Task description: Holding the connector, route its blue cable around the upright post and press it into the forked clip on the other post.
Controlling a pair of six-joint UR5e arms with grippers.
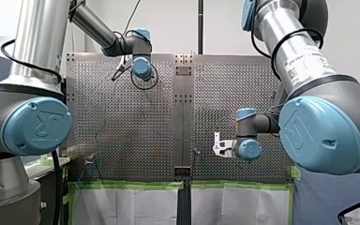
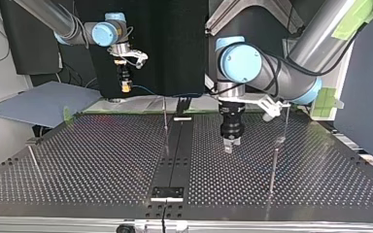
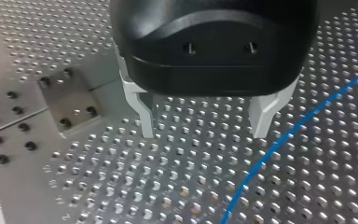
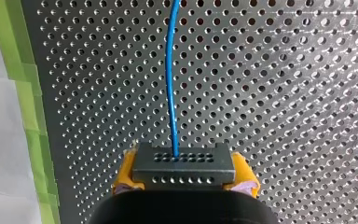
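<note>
While my right arm folds low over the part of the desk nearest my base, the right end effector [image 4: 185, 173] grips the black connector [image 4: 184, 161] between its yellow pads [image 4: 127, 170], one at each short end. The blue cable [image 4: 170, 74] leaves the middle of the connector's face and runs straight ahead over the perforated desk [image 4: 284, 93]. In the top view this end effector [image 2: 125, 88] hangs pointing down at the view's left, clear of the surface, and the cable [image 2: 148, 91] runs off toward the view's right.

Farther out, my left arm reaches across the desk with its wrist turned so the left end effector [image 3: 205, 133] points straight down. Its two white fingers [image 3: 145, 116] stand apart with nothing between them, close over the holes. The cable [image 3: 279, 140] curves across the desk beside one finger, outside the gap.

Beyond that, an upright post [image 2: 165, 124] stands by the dark centre strip [image 2: 175, 150], and a second post [image 2: 273, 167] stands at the top view's right. I cannot tell which one carries a forked clip.

Green tape [image 1: 126, 185] edges the desk on my side, above a white sheet [image 1: 122, 206]. Behind my arms in the top view are a black panel [image 2: 175, 43] and a grey board [image 2: 43, 104].
</note>
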